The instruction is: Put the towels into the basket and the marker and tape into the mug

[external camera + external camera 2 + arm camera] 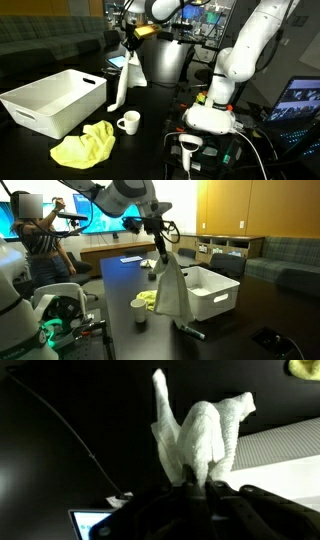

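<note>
My gripper (128, 44) is shut on the top of the white-cream towel (122, 80), which hangs down long and limp above the dark table. In the wrist view the towel (200, 435) bunches out from between the shut fingers (198, 486). The white basket (55, 100) stands beside the hanging towel; an exterior view shows the basket (212, 292) just behind the towel (170, 290). The yellow towel (85, 148) lies crumpled on the table by the white mug (128, 122). A dark stick-like thing (190, 330), perhaps the marker, lies on the table. I cannot make out the tape.
The robot's white base (215, 115) stands to one side of the table, with cables and a handheld device (190, 148) in front of it. A person (40, 235) stands by monitors at the back. A thin cable (70, 435) crosses the table.
</note>
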